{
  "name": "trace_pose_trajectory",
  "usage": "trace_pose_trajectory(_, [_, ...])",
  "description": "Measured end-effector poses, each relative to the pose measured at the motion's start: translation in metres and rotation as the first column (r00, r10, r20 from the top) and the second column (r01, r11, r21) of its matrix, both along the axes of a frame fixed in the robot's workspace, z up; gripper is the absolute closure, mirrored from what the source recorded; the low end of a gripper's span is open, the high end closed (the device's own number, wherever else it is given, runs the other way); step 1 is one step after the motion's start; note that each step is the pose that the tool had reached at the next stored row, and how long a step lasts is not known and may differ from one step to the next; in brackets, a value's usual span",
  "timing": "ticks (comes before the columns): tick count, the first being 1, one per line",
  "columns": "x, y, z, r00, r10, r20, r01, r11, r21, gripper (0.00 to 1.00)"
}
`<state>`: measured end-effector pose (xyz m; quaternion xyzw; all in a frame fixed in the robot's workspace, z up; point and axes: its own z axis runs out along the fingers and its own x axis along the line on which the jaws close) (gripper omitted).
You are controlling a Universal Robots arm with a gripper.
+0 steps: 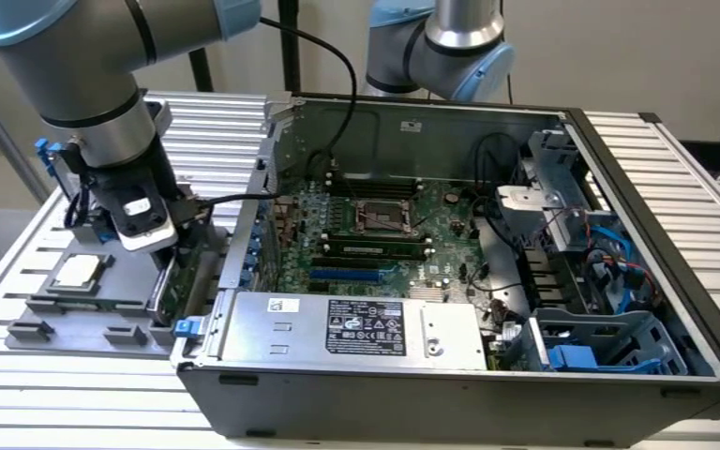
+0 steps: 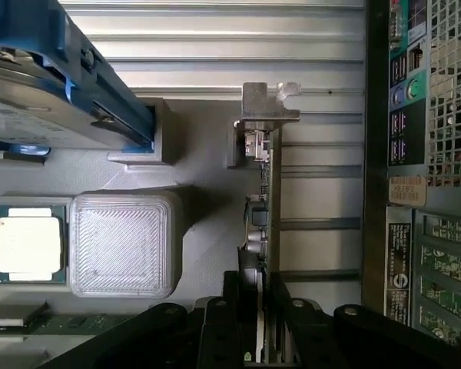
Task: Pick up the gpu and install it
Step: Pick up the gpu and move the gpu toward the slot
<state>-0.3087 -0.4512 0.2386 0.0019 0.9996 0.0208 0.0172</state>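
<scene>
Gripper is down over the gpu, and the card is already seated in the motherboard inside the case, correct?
Not seated. The gripper is down over the gpu, but the card stands on edge in the gray holder outside the case; the wrist view shows it.

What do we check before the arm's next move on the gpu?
1. Alignment: gripper sits in line over the gpu: ok.
2. Seating: gpu stands on edge in the gray holder: ok.
3. Clearance: silver bracket is apart from the blue-framed hard drive: ok.
4. Target: blue slot on the motherboard looks unoccupied: ok.
5. Snag risk: black cable hangs over the open case: cannot tell.
</scene>
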Motion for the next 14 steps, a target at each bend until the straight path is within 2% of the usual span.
trace_pose_trajectory(4, [-0.0005, 0.0, 0.0002, 0.9994, 0.034, -0.0002, -0.034, 0.9994, -0.0002, 1.0])
trace_pose_trajectory(10, [-0.0005, -0.0001, 0.0008, 0.9993, 0.036, -0.0002, -0.036, 0.9993, -0.0001, 1.0])
trace_pose_trajectory(14, [-0.0005, -0.0001, 0.0093, 0.9993, 0.036, -0.0006, -0.036, 0.9993, -0.0001, 1.0])
